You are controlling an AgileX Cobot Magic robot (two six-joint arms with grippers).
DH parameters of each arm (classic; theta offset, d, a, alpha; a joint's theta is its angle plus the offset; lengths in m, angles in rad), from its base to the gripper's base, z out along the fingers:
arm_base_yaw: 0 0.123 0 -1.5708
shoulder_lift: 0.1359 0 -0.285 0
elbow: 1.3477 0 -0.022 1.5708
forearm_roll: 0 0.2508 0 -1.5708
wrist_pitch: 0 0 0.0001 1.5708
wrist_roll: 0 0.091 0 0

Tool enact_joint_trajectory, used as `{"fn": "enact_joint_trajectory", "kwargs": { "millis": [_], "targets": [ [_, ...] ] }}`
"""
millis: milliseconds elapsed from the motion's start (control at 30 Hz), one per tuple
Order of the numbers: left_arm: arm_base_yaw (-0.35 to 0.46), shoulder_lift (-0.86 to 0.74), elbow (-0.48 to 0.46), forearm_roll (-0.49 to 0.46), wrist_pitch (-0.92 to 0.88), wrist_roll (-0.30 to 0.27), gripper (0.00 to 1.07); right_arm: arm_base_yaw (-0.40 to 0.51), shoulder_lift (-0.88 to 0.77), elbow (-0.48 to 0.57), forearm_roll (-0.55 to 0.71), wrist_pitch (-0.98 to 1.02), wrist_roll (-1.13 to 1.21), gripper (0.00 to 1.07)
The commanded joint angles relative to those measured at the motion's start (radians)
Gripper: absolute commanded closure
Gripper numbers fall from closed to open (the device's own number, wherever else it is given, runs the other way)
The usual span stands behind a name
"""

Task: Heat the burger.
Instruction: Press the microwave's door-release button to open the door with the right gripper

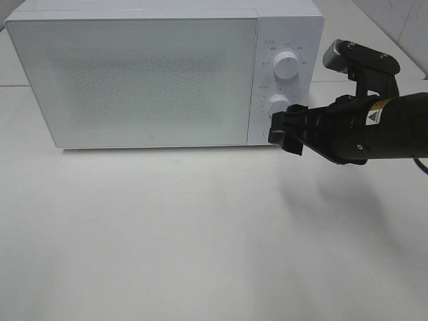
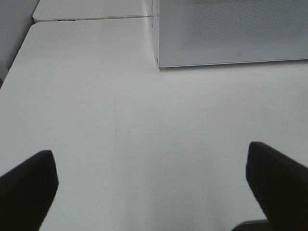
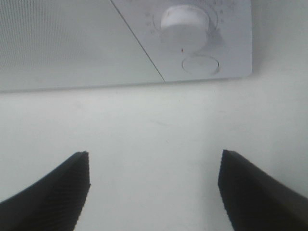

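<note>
White matte tabletop (image 1: 167, 234) fills most of high view. Faint thin scratch (image 2: 115, 130) runs along it. Second white table slab (image 2: 86, 9) butts against far edge, with thin dark seam (image 2: 91, 18) between. White microwave (image 1: 134, 73) stands at back, door shut. Pale tiled wall (image 1: 409, 27) at far right corner, grout lines visible. Grey surface (image 2: 12, 38) beyond table's left edge, wall or floor unclear. Light soft, even. Diffuse shadow (image 1: 334, 200) on tabletop at right.

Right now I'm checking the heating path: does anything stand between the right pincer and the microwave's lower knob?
Nothing visible does. The open right pincer faces the lower knob; only white tabletop shows between them. The microwave door is shut, and the burger shows in no view.
</note>
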Motion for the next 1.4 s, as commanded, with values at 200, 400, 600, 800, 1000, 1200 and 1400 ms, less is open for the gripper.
{"fn": "enact_joint_trajectory", "kwargs": {
  "millis": [200, 400, 600, 800, 1000, 1200, 1400],
  "targets": [
    [0.000, -0.017, 0.002, -0.006, -0.015, -0.004, 0.07, -0.009, -0.070, -0.113, -0.195, 0.450, -0.035, 0.35],
    [0.000, -0.017, 0.002, -0.006, -0.015, -0.004, 0.07, -0.009, -0.121, -0.123, -0.198, 0.658, -0.144, 0.35],
    [0.000, -0.017, 0.002, -0.006, -0.015, -0.004, 0.07, -0.009, -0.199, -0.123, -0.155, 0.798, -0.212, 0.35],
    [0.000, -0.017, 0.002, -0.006, -0.015, -0.004, 0.07, -0.009, -0.306, -0.123, -0.134, 0.888, -0.252, 0.35],
    [0.000, -0.017, 0.002, -0.006, -0.015, -0.004, 0.07, -0.009, -0.415, -0.121, -0.133, 0.972, -0.258, 0.35],
    [0.000, -0.017, 0.002, -0.006, -0.015, -0.004, 0.07, -0.009, -0.566, -0.121, -0.134, 1.068, -0.263, 0.35],
    [0.000, -0.017, 0.002, -0.006, -0.015, -0.004, 0.07, -0.009, -0.750, -0.121, -0.134, 1.103, -0.288, 0.35]
  ]
}}
